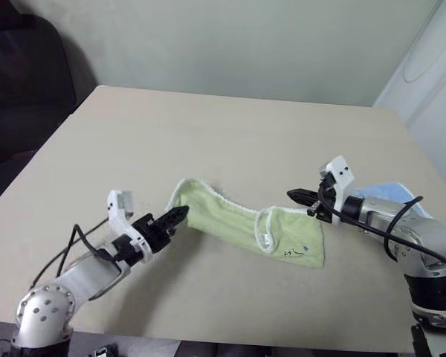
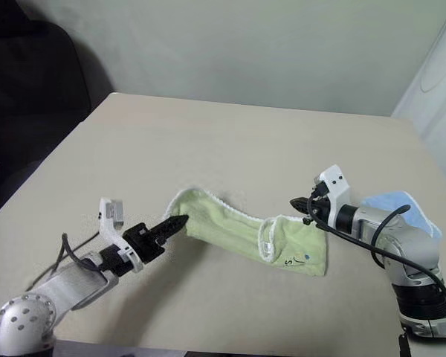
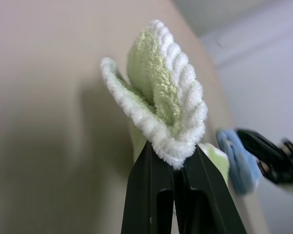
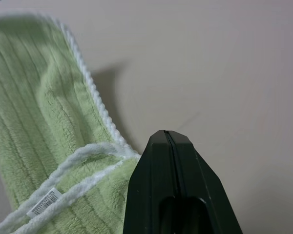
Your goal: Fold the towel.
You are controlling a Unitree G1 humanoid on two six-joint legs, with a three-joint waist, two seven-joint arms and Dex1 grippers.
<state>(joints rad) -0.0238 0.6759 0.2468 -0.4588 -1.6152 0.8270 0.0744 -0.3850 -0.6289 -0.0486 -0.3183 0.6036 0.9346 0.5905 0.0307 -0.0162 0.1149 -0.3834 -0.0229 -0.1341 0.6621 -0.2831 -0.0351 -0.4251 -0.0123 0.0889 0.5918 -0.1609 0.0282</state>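
The towel lay across the counter, stretched between the left end effector and the right end effector; a smaller cloth lay behind the right arm.

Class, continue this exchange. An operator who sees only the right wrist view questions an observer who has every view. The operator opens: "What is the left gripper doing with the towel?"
Observer: The left gripper is shut on one corner of the towel.
Operator: Is anything else near my right arm?
Observer: A light blue cloth lies on the table beside that arm.
Operator: Is the towel spread flat?
Observer: No, it is a bunched band running from the left gripper to the right gripper.
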